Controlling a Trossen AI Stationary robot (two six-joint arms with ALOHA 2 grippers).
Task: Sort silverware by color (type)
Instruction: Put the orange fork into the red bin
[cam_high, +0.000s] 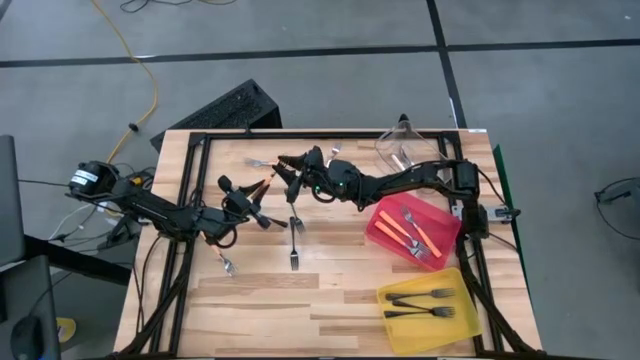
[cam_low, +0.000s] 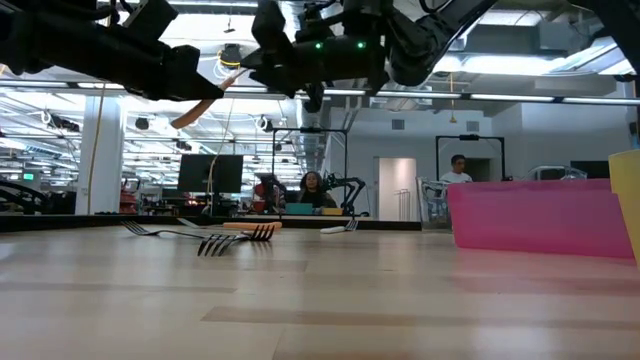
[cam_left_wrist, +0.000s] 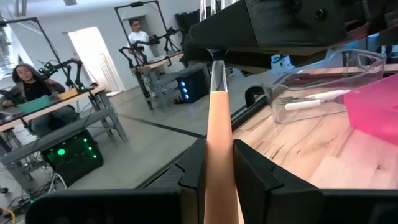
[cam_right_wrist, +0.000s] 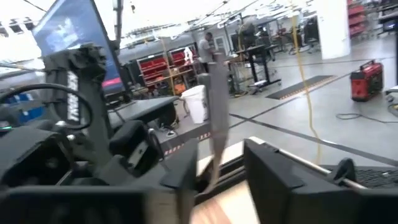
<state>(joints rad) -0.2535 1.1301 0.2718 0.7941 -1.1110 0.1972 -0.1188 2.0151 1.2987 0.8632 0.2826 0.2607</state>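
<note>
An orange-handled fork (cam_high: 266, 184) with a metal head is up in the air over the table's far middle. My left gripper (cam_high: 256, 191) is shut on its orange handle (cam_left_wrist: 219, 124). My right gripper (cam_high: 291, 172) is open. Its fingers stand on either side of the fork's metal shaft (cam_right_wrist: 217, 93) with a gap on both sides. The red bin (cam_high: 384, 212) holds orange-handled forks, the yellow bin (cam_high: 462, 322) black ones, and the clear bin (cam_high: 396, 140) pale ones. Loose forks (cam_high: 295, 223) lie flat on the wood. My left gripper pinches the fork's orange handle (cam_left_wrist: 220, 163) between its two fingers (cam_left_wrist: 194, 167), coming about level from the table's left. The handle runs along the fingers and sticks out ahead of them. The fork is lifted clear of the table (cam_low: 200, 108), its metal end pointing at the right gripper.
More forks lie on the table at the near left (cam_high: 226, 264), the middle (cam_high: 295, 259) and the far side (cam_high: 258, 162). The bins fill the right half. A black frame (cam_high: 190, 200) runs along the table's edges. People sit at desks in the room beyond (cam_low: 312, 190).
</note>
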